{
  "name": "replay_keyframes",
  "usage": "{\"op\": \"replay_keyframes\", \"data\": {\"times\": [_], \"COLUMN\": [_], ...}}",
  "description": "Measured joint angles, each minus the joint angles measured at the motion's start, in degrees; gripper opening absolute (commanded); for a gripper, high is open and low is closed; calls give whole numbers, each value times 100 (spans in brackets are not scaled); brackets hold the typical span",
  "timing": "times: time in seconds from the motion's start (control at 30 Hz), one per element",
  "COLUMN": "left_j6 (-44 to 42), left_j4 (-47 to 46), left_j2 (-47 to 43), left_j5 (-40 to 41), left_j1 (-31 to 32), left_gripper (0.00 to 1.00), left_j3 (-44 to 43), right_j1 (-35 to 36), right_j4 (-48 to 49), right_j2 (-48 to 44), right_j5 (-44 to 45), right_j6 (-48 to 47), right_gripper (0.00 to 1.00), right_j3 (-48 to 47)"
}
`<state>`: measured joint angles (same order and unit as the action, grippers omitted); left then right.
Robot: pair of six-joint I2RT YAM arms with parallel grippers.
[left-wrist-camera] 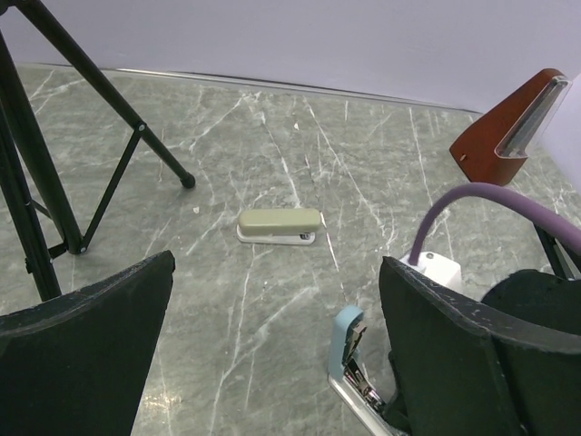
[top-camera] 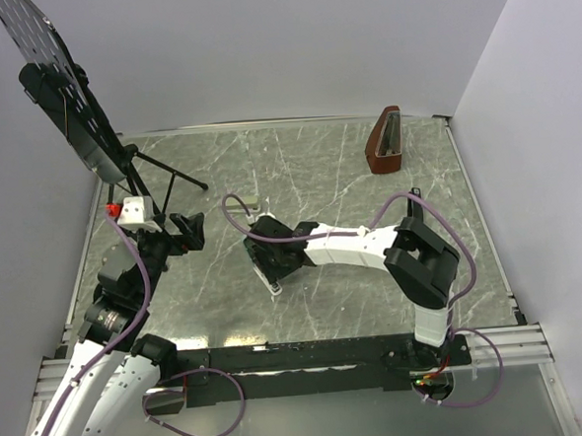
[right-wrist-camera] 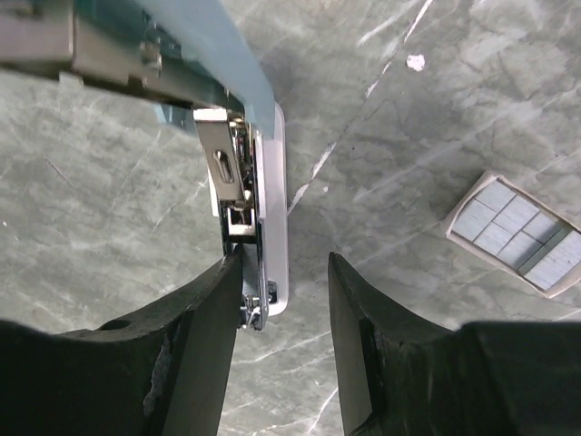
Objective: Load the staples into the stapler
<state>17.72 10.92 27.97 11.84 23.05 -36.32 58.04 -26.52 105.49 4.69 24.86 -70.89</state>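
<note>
Tripod legs [left-wrist-camera: 32, 209] stand far left beside the left gripper [left-wrist-camera: 277, 272], its jaws spread wide and holding nothing, with a grey-green stapler [left-wrist-camera: 280, 226] lying beyond it. Mid-table, the stapler [right-wrist-camera: 268, 209] lies hinged open, silvery rail bared, its end between the parted, unclenched fingers of the right gripper [right-wrist-camera: 283, 272]. The staples [right-wrist-camera: 517, 234] sit in their open box [right-wrist-camera: 467, 203] just to the right.

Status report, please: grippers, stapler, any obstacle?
Left gripper open, empty. Right gripper open, astride the opened stapler. Staples lie boxed nearby. Grey-green stapler lies apart, no obstacle.
</note>
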Motion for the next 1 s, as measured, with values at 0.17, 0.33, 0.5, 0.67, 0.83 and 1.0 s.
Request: {"op": "replay_keyframes", "data": {"times": [0.17, 0.33, 0.5, 0.67, 0.83, 1.0], "left_j6": [0, 0, -2, -13, -70, -184], "left_j4": [2, -4, -15, -37, -44, -144], "left_j2": [44, 76, 96, 118, 118, 125], "left_j5": [-9, -55, -149, -299, -549, -903], "left_j1": [0, -24, -55, -105, -140, -166], "left_gripper": [99, 99, 99, 99, 100, 99], "left_j3": [2, 2, 2, 4, 11, 76], "right_j1": [7, 24, 203, 278, 297, 369], "right_j4": [-4, 153, 1178, 2260, 3309, 4070], "right_j2": [-295, -820, -2181, -3001, -2673, -2175], "right_j5": [-13, 13, 144, 26, -225, -262], "right_j6": [-7, -35, -267, -632, -800, -933], "right_gripper": [49, 50, 66, 67, 71, 72], "right_j3": [337, 846, 2068, 2804, 3091, 3403]}}
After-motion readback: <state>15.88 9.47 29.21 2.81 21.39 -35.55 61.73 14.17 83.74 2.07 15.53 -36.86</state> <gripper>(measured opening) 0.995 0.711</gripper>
